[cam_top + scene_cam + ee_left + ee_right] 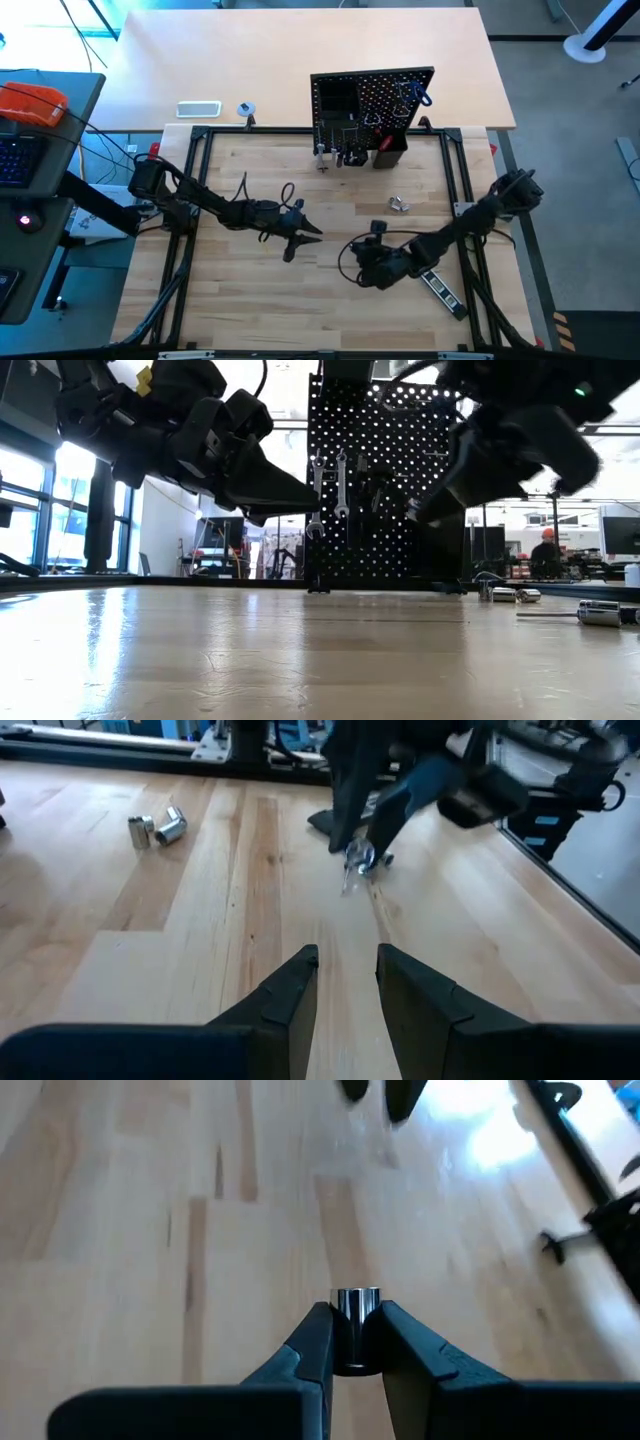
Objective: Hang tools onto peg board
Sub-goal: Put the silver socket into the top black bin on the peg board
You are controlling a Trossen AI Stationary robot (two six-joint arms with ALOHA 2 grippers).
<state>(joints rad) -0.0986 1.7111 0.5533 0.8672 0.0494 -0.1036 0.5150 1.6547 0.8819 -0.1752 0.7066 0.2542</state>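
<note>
The peg board (370,105) stands upright at the table's far edge, with silver wrenches (330,485) hanging on its hooks. My right gripper (356,1308) hovers over the middle of the table (362,260), shut on a small silver socket (357,1302). My left gripper (347,955) waits a little to its left (310,232), open, with nothing between its fingers and its tips toward the right gripper. In the left wrist view the socket glints at the right gripper's tips (362,858), above the wood. My right gripper pinches the socket's round sides (357,1320) between its two fingertips. The fingers slant down toward the table. One end of the socket pokes out past the tips, and the socket is lifted clear of the table.
A few loose silver sockets (398,204) lie on the wood in front of the peg board. A black striped bar (440,285) lies near the table's right front. A white flat rectangle (198,109) and a small tape roll (246,109) sit beyond the far left rail.
</note>
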